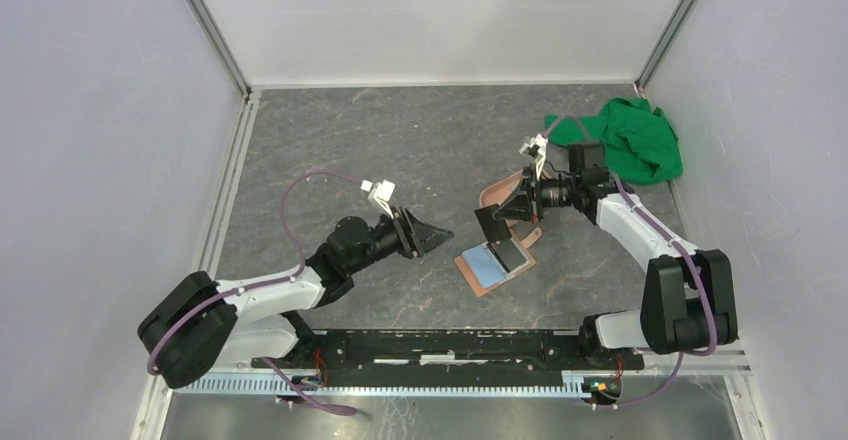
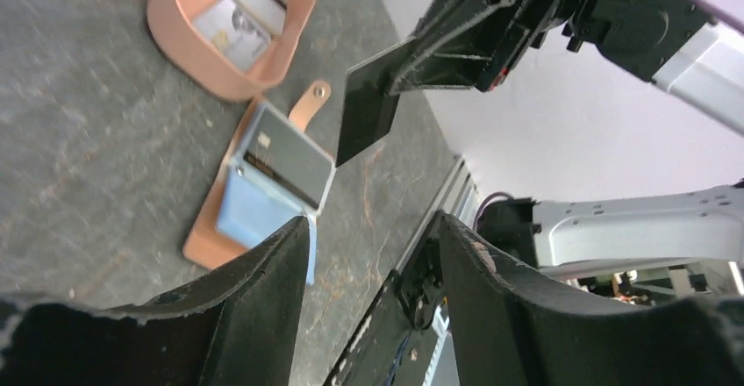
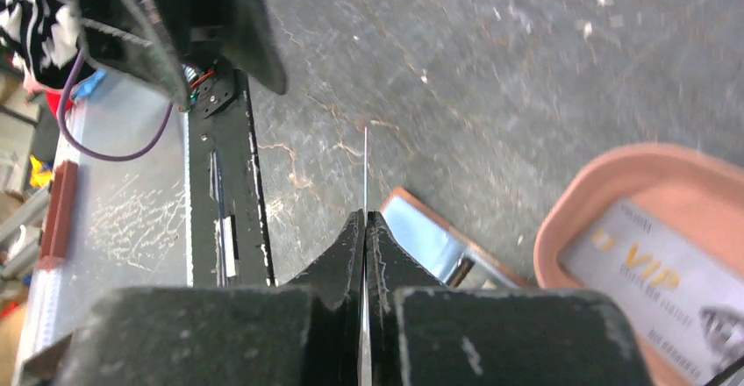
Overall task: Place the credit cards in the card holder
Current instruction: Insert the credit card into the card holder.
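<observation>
The tan card holder (image 1: 478, 278) lies open on the table, with a light blue card (image 1: 487, 262) on it and a grey panel lying flat in its right side. My right gripper (image 1: 512, 212) is shut on a black card (image 1: 490, 223), held on edge just above and behind the holder. The right wrist view shows this card (image 3: 365, 162) edge-on between the closed fingers. My left gripper (image 1: 440, 234) is open and empty, left of the holder. The left wrist view shows the holder (image 2: 203, 237), the grey panel (image 2: 289, 158) and the black card (image 2: 367, 110).
A pink oval tray (image 1: 492, 196) sits behind the holder, partly hidden by the right gripper. It holds a grey-white card (image 3: 654, 268), also in the left wrist view (image 2: 230, 25). A green cloth (image 1: 636, 140) lies at the back right. The arm-base rail (image 1: 440, 345) runs along the near edge.
</observation>
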`<state>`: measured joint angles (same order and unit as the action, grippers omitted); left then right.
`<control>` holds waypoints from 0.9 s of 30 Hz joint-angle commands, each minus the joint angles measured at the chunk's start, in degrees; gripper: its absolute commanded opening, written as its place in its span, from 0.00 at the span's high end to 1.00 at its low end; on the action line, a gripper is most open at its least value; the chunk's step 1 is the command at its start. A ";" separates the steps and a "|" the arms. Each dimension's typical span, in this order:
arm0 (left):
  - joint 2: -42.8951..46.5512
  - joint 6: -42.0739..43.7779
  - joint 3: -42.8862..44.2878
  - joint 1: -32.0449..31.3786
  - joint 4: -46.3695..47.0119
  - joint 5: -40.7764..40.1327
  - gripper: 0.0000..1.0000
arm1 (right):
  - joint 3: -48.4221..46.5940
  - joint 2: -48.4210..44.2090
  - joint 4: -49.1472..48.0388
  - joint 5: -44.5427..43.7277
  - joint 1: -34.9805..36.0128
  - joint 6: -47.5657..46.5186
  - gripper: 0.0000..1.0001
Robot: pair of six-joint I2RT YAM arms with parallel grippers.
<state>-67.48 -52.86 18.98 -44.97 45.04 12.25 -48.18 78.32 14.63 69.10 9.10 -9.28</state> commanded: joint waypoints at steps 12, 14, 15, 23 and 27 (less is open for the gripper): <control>-20.45 -0.38 9.88 -13.68 5.26 -8.39 0.68 | 13.55 0.91 -4.79 -8.20 -5.92 6.04 1.00; -24.64 0.29 11.82 -13.74 6.79 -7.77 0.71 | 14.44 1.50 -6.88 -8.27 -5.95 8.23 1.00; -26.11 0.42 12.49 -13.80 7.17 -7.57 0.71 | 14.61 1.79 -6.94 -8.49 -5.94 8.48 1.00; -33.13 0.37 12.59 -13.91 7.59 -7.00 0.81 | 16.28 2.60 -10.23 -9.85 -6.29 12.34 1.00; -34.34 -0.19 9.71 -13.89 9.27 -8.21 0.82 | 16.26 4.15 -10.74 -9.61 -6.26 13.12 1.00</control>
<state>-100.77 -53.08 30.92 -58.63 50.00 5.02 -32.10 81.14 7.09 59.46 3.05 1.85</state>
